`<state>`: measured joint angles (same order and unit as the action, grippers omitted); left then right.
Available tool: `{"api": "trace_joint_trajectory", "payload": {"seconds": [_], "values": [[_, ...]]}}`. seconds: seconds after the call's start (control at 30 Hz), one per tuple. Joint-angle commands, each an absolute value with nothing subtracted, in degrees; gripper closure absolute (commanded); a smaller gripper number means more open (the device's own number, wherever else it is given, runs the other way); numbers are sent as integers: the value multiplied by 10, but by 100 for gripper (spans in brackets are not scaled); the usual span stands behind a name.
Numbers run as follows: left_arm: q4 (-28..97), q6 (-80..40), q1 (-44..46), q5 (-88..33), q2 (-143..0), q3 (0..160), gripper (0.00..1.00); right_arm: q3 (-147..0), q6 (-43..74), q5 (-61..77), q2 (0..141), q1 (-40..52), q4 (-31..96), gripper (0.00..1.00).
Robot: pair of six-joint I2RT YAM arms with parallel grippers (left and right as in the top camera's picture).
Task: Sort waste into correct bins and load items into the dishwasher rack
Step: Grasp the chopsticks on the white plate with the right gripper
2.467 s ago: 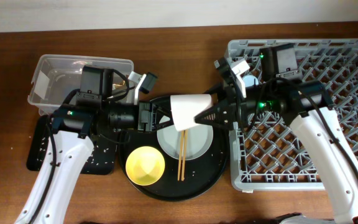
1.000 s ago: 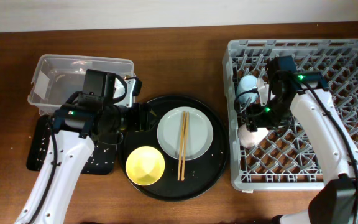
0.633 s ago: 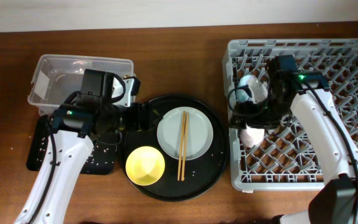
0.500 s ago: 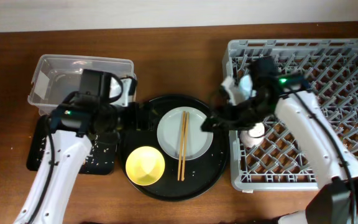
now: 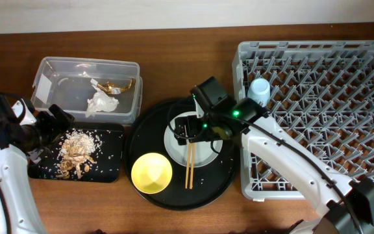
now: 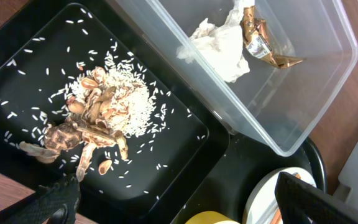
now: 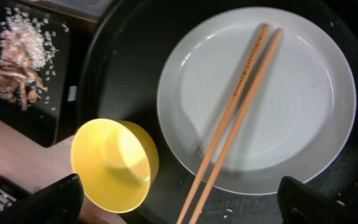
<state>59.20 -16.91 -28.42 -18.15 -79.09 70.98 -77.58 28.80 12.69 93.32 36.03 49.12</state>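
Observation:
The clear tub (image 5: 44,73) holds a crumpled white napkin (image 5: 101,103) and a gold wrapper (image 5: 119,85). Beige food scraps (image 5: 75,147) lie in the shallow black tray (image 5: 109,170). My left gripper (image 5: 47,133) hovers open at that tray's left end, holding nothing. On the plate (image 5: 206,151) rest the chopsticks (image 5: 190,168), and the yellow bowl (image 5: 151,173) sits beside it. My right gripper (image 5: 188,128) hangs open above the plate. A light-blue cup (image 5: 259,91) stands in the grey rack (image 5: 330,110). The right wrist view shows the chopsticks (image 7: 241,106), plate (image 7: 303,93) and bowl (image 7: 114,165) below open fingers (image 7: 55,199).
The plate and bowl sit on a big round black tray (image 5: 226,179) between the bins and the rack. In the left wrist view, rice grains are scattered around the scraps (image 6: 98,118), and the tub's wall (image 6: 278,134) runs close to the black tray (image 6: 17,81).
The left arm has pulled back to the far left, uncovering the tub and the black tray. The right arm has left the rack and swung over the plate. Both grippers have opened.

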Motion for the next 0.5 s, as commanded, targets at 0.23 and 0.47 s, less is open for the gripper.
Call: {"api": "trace_joint_trajectory", "payload": {"seconds": [0.23, 0.47], "values": [[592, -171, -287, -175, -791, 709, 1, -750, 397, 51, 1060, 364, 474, 63], [592, -171, -287, -175, -791, 709, 1, -750, 397, 51, 1129, 364, 453, 68]]}}
